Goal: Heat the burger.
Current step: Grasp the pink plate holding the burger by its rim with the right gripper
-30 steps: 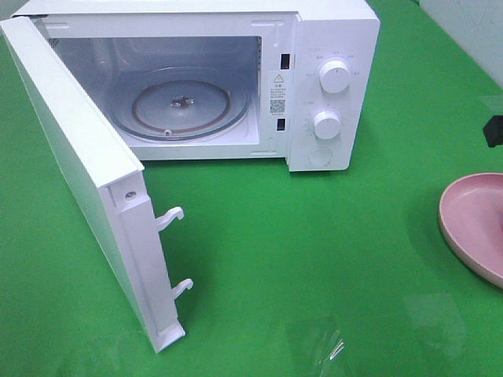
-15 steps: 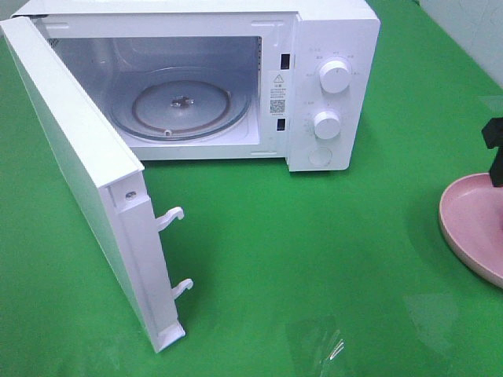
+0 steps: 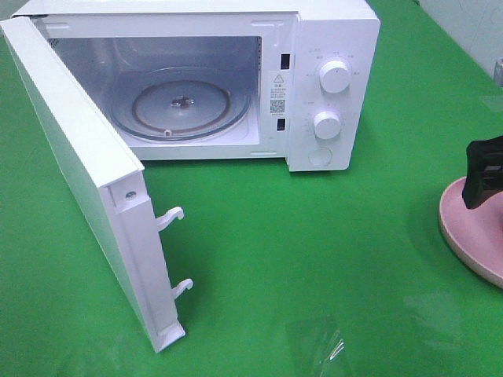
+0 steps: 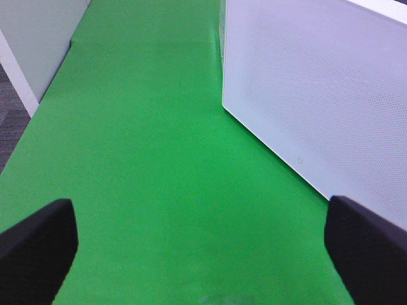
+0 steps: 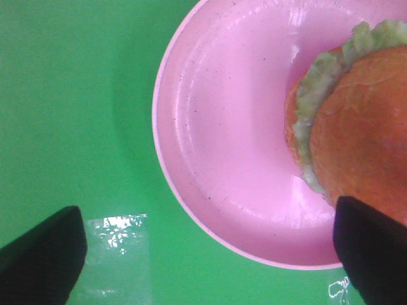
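The right fingers [image 5: 372, 244] are spread wide above the plate [image 5: 222, 127]; the left fingers [image 4: 35, 244] are spread and empty. The burger [image 5: 362, 121] lies on the plate, offset toward one finger. Descending without recentring risks crushing the bun or tipping the plate.

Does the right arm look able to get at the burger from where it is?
Probably yes. The right arm hovers over the pink plate with its jaws wide open, and the burger lies uncovered on it. Nothing stands between them, though the burger sits nearer one jaw.
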`<state>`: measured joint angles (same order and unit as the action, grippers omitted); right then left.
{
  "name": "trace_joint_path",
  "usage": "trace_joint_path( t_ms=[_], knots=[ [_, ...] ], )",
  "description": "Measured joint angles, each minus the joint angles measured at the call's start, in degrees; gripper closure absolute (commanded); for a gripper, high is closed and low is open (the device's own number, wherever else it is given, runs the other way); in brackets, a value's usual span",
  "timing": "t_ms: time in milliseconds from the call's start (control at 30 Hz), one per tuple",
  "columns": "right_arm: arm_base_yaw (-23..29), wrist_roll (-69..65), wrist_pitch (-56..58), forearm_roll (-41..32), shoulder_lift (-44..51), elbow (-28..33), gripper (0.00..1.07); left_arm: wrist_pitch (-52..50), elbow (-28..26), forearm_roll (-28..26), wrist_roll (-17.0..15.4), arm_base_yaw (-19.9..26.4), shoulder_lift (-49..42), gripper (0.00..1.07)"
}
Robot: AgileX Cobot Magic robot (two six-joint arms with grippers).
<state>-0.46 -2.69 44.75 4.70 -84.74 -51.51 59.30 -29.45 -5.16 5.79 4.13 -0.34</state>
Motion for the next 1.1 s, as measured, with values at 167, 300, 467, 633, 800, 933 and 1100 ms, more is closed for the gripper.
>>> trace_joint_path(
  t_ms=[167,300,467,633,800,933,1100],
  knots=[
    [0.0,0.06,-1.26,-0.23,-3.15,-0.06,0.11,0.0,0.0,0.0,0.0,0.0,0.0,0.07],
    [0.0,1.78,-2.35,-2.23,-6.13,-0.06,0.13,0.0,0.0,0.0,0.0,0.0,0.0,0.07],
    [0.06,2.69,-3.21,-3.09,-8.59,-0.06,0.14,0.0,0.0,0.0,0.0,0.0,0.0,0.07],
    [2.01,3.04,-4.58,-3.27,-10.89,-0.06,0.16,0.0,0.0,0.0,0.0,0.0,0.0,0.07],
    [2.58,3.44,-6.25,-3.5,-13.81,-0.06,0.18,0.0,0.0,0.0,0.0,0.0,0.0,0.07],
    [2.58,3.44,-7.28,-3.32,-15.13,-0.06,0.19,0.0,0.0,0.0,0.0,0.0,0.0,0.07],
    [2.58,3.38,-9.28,-3.04,-16.96,-0.11,0.2,0.0,0.0,0.0,0.0,0.0,0.0,0.07]
  ],
)
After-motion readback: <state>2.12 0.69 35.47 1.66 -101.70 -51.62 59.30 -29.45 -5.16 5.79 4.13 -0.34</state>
